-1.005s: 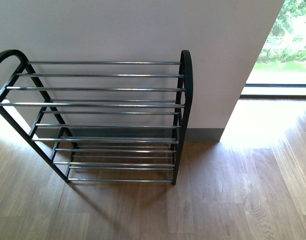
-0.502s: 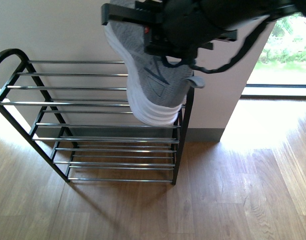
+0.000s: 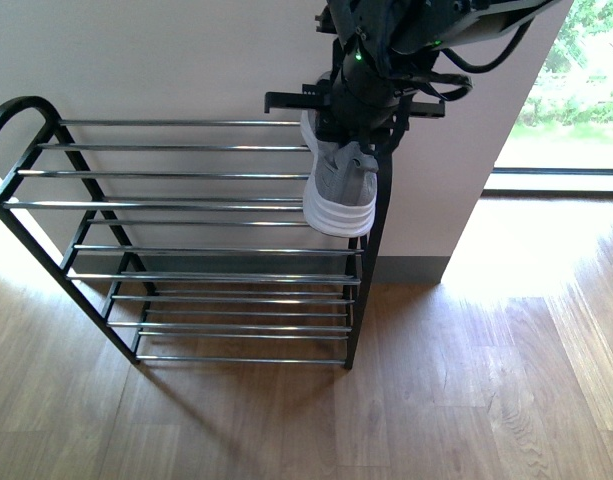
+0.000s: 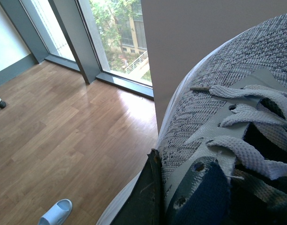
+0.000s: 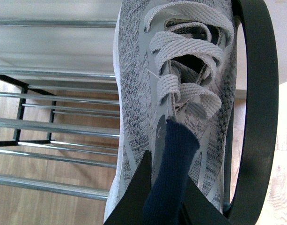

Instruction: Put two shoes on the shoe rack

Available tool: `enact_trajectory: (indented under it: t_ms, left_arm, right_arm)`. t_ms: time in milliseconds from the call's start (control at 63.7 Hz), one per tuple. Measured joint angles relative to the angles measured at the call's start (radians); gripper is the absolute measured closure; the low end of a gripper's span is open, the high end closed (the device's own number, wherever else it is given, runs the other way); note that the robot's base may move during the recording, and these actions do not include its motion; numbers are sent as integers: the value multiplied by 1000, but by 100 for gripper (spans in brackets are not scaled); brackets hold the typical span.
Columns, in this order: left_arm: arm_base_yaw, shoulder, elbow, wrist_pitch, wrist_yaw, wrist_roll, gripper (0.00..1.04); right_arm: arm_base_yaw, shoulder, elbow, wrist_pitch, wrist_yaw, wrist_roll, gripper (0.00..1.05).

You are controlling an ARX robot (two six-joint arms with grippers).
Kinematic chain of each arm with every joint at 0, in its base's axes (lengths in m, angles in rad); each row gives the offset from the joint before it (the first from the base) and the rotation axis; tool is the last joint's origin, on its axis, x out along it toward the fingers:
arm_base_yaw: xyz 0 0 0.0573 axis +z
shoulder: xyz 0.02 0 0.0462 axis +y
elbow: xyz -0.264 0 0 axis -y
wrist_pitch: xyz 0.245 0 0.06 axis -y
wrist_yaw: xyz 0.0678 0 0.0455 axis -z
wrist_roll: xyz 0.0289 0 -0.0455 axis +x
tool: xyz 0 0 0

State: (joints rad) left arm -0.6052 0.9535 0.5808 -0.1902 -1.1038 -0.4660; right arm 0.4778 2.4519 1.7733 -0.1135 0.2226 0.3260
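Pale wooden floor [image 3: 466,380] fills the lower part of the front view, and a plain light wall [image 3: 186,60] rises behind it, ending at a corner beside a bright window [image 3: 576,90]. Against the wall stands the shoe rack [image 3: 176,204], its black side frames rounded at the top and its tiers made of thin chrome rods; every tier seen here is bare apart from the right end of the top one. The right arm [image 3: 426,25] reaches down from the upper right, and the right gripper [image 3: 354,118] is pinched onto the dark collar of a grey sneaker [image 3: 338,195]. That shoe hangs over the right end of the top tier, just beside the right side frame, with its white heel toward the front camera. Whether its sole touches the rods cannot be told. In the right wrist view its laces and knit upper lie over the rods, close against the black frame. In the left wrist view the left gripper [image 4: 180,201] is clamped on a second grey sneaker [image 4: 218,98] near its navy tongue and holds it high above the floor. Far below, a pale-blue slide [image 4: 56,212] lies on the boards.
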Motion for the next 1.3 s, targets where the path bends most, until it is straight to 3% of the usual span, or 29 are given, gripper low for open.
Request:
enact_trajectory:
  t_ms: [251, 518, 832, 910, 1130, 1256, 1303]
  left_arm:
    - [0, 0, 0, 0, 0, 0, 103]
    - [0, 0, 0, 0, -3, 0, 103]
    - [0, 0, 0, 0, -2, 0, 103]
    - [0, 0, 0, 0, -2, 0, 103]
    - [0, 0, 0, 0, -2, 0, 103]
    - [0, 0, 0, 0, -3, 0, 103]
    - [0, 0, 0, 0, -3, 0, 103]
  right_arm:
    - [-3, 40, 69, -38, -14, -11, 100]
    - [-34, -154, -172, 151, -117, -15, 58]
    - [-142, -719, -726, 407, -415, -58, 8]
    - [-233, -938, -931, 455, -530, -113, 9]
    - [-476, -1293, -1204, 484, -731, -175, 9]
    - [-538, -1360, -1251, 489, -729, -197, 9]
    - [-510, -1365, -1293, 603, -559, -238, 16]
